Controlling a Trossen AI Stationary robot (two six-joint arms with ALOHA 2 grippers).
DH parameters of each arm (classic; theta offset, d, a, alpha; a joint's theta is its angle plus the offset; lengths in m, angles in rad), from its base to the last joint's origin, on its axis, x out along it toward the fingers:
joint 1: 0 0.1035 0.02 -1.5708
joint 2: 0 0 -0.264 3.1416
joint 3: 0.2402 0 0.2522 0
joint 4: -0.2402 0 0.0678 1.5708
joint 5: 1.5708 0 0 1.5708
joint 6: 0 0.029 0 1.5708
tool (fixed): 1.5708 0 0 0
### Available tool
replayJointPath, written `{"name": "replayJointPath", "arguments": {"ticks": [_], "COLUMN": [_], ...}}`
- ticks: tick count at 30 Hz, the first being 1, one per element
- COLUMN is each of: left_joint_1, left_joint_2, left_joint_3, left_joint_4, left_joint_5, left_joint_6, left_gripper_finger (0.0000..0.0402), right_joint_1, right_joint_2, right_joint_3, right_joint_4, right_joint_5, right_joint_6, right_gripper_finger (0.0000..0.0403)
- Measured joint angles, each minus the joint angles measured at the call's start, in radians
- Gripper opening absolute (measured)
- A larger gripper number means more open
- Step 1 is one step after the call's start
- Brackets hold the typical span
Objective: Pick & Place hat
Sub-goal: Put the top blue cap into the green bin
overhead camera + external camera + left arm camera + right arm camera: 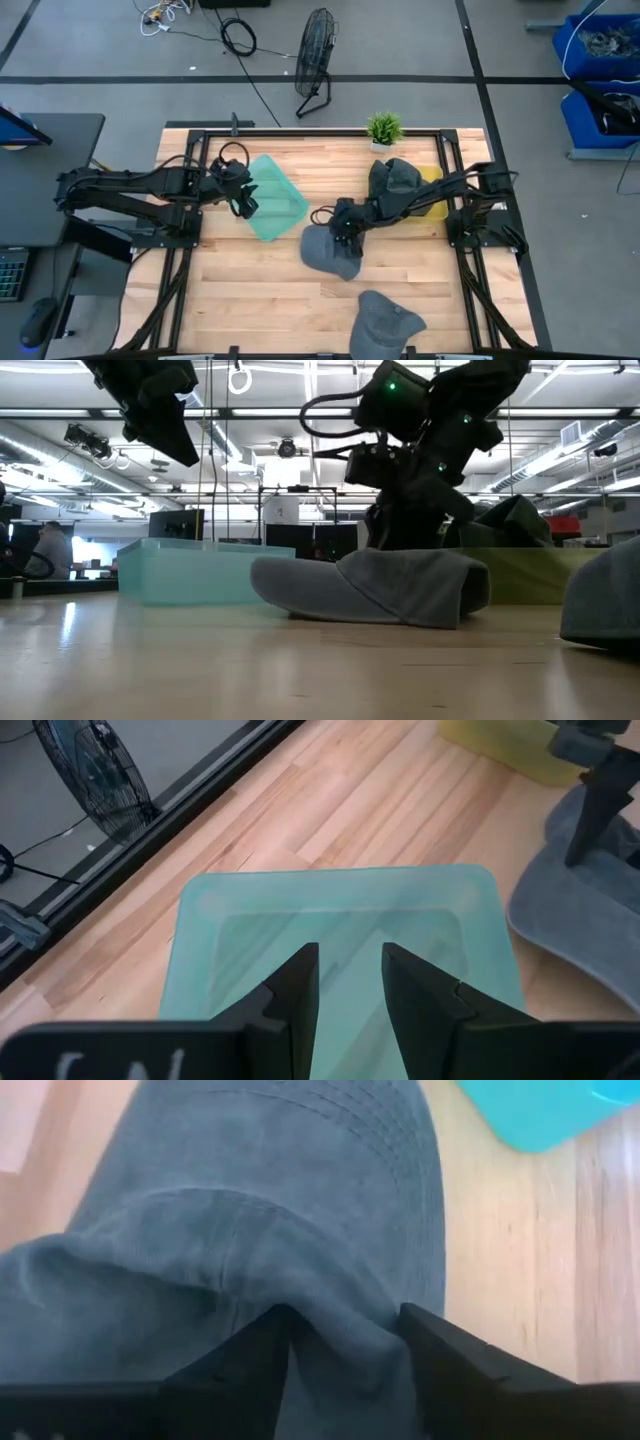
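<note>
**Kid:** What am I looking at?

**Me:** My right gripper point(345, 1342) is down on the gray hat point(330, 250) in the middle of the table point(250, 290). Its fingers pinch a fold of cloth. I think I'm grabbing it.

**Kid:** Then?

**Me:** Lift it, maybe to the teal bin point(275, 197). My left gripper point(350, 982) waits above the bin, fingers slightly apart.

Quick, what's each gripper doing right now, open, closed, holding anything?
Left gripper: open, empty, above the teal bin.
Right gripper: down on the grey hat at mid-table, fingers pinching a fold of its fabric.
</note>
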Motion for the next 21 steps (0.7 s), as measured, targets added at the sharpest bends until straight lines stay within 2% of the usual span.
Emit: {"name": "replayJointPath", "arguments": {"ticks": [4, 10, 12, 15, 18, 21], "left_joint_1": [0.000, 0.000, 0.000, 0.000, 0.000, 0.000], "left_joint_2": [0.000, 0.001, 0.001, 0.000, 0.000, 0.001], "left_joint_3": [0.000, 0.000, 0.000, 0.000, 0.000, 0.001], "left_joint_4": [0.000, -0.002, -0.001, 0.001, 0.007, 0.024], "left_joint_5": [0.000, 0.000, 0.000, 0.000, 0.000, -0.011], "left_joint_6": [0.000, 0.001, 0.001, 0.001, 0.002, 0.013], "left_gripper_finger": [0.0115, 0.0115, 0.0115, 0.0115, 0.0115, 0.0115], "right_joint_1": [-0.002, -0.002, -0.002, -0.001, -0.001, -0.004], "right_joint_2": [0.007, -0.040, -0.075, -0.121, -0.140, -0.141], "right_joint_3": [0.002, 0.069, 0.130, 0.247, 0.355, 0.420], "right_joint_4": [-0.001, -0.129, -0.228, -0.388, -0.501, -0.486], "right_joint_5": [0.023, 0.019, 0.029, 0.100, 0.206, 0.375], "right_joint_6": [0.066, 0.192, 0.225, 0.288, 0.310, 0.279], "right_gripper_finger": [0.0142, 0.0021, 0.0012, 0.0026, 0.0025, 0.0010]}}
